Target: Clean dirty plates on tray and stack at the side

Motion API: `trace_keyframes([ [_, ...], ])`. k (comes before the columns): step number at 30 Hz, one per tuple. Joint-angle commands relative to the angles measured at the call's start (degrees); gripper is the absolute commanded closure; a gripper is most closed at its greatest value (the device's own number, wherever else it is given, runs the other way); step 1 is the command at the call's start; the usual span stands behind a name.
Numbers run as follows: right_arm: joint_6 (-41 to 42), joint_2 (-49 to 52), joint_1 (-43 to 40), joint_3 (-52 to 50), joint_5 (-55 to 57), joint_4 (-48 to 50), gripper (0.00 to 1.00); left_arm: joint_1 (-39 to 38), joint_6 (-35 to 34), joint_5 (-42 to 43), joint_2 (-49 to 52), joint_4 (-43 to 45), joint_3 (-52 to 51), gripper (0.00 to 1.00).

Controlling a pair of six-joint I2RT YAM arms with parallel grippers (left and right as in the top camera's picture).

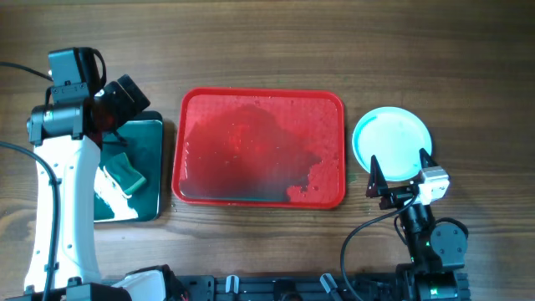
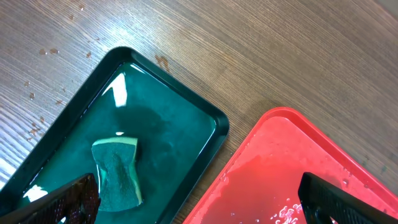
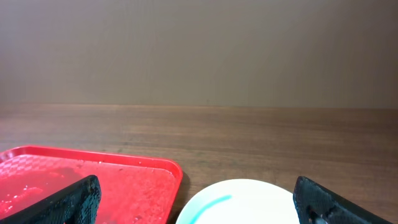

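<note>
Here, the round plates (image 1: 391, 140), pale turquoise on top, sit stacked just right of the large red plastic tray (image 1: 261, 92), which holds only water. The right gripper (image 1: 399, 171) — nearer, jaws wide, empty — hangs at the stack's near edge, nothing between. The left gripper (image 2: 199, 193), also wide and empty, hovers across the tray over a black basin (image 2: 217, 127) with a green sponge (image 2: 117, 171).

L gripper (image 2: 196, 190), R gripper (image 3: 196, 190): fingers (image 3: 69, 202) spread wide apart.
</note>
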Motion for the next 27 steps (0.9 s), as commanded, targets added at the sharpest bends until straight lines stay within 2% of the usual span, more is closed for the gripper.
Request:
trace_keyframes([
  [1, 0.6, -0.2, 0.2, 0.0, 1.0, 0.2, 0.00, -0.2, 0.3, 0.3, 0.0, 0.2, 0.4, 0.00],
  [7, 0.6, -0.2, 0.2, 0.0, 1.0, 0.2, 0.00, -0.2, 0.3, 0.2, 0.0, 0.2, 0.4, 0.00],
  [9, 0.6, -0.2, 0.2, 0.0, 1.0, 0.2, 0.00, -0.1, 0.3, -5.6, -0.7, 0.0, 0.3, 0.00],
  [12, 0.6, -0.2, 0.2, 0.0, 1.0, 0.2, 0.00, -0.6, 0.3, -5.3, -4.7, -0.6, 0.2, 0.00],
  [14, 0.6, -0.2, 0.2, 0.0, 1.0, 0.2, 0.00, -2.0, 2.6, -2.0, -14.2, 7.3, -5.8, 0.00],
  [18, 0.6, -0.2, 0.2, 0.0, 1.0, 0.2, 0.00, -3.5, 21.0, 15.6, -37.2, 26.6, -27.9, 0.00],
  [19, 0.6, -0.2, 0.2, 0.0, 1.0, 0.2, 0.00, -4.5, 21.8, 16.0, -46.1, 33.7, -37.2, 0.00],
  [23, 0.6, -0.2, 0.2, 0.0, 1.0, 0.2, 0.00, -5.6, 22.6, 15.2, -64.1, 47.9, -57.4, 0.00],
  [25, 0.6, -0.2, 0.2, 0.0, 1.0, 0.2, 0.00, -5.6, 22.6, 15.0, -72.2, 53.0, -66.4, 0.00],
  [27, 0.6, -0.2, 0.2, 0.0, 1.0, 0.2, 0.00, -5.6, 22.6, 15.0, -76.4, 54.5, -71.0, 0.00],
])
